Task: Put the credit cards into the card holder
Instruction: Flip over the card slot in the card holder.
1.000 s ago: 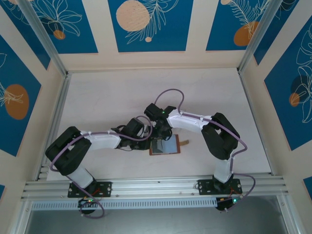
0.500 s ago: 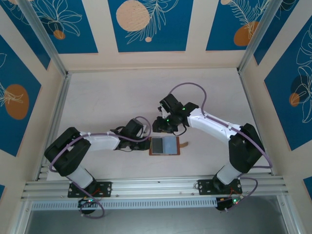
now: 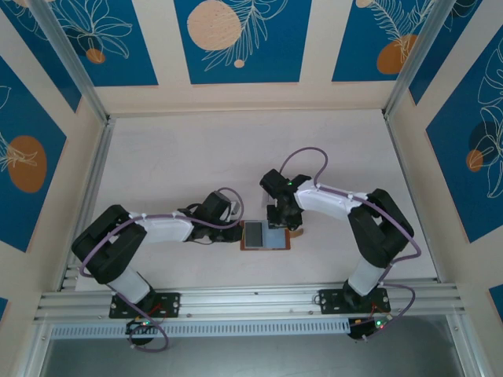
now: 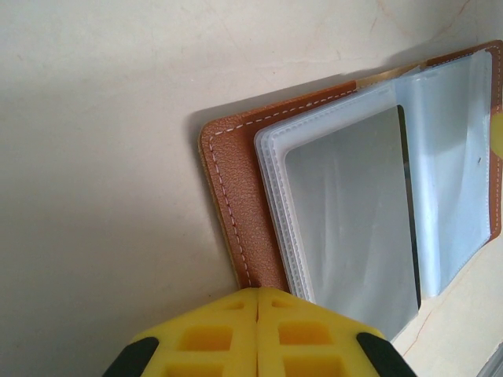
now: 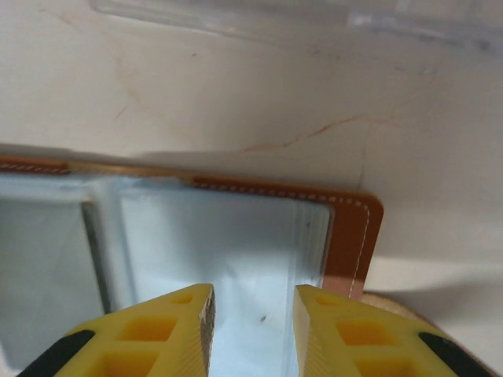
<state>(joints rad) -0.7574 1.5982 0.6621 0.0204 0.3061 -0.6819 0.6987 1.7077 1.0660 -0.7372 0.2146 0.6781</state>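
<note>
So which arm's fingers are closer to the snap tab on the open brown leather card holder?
Right. The right fingers hang over the brown leather card holder at the end with the snap tab; the left fingers sit shut at the opposite end.

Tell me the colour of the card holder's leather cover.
Brown card holder, with pale stitching; clearest in the left wrist view.

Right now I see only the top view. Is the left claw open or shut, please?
Observer: Shut. Its wrist view shows the left claw with both fingers together, tips at the brown edge of the wallet.
Operator: And the right claw?
Observer: The right claw is open over a clear sleeve, with nothing between its fingers.
Operator: Is any card inside?
Observer: Yes, one grey card sits in a sleeve.
</note>
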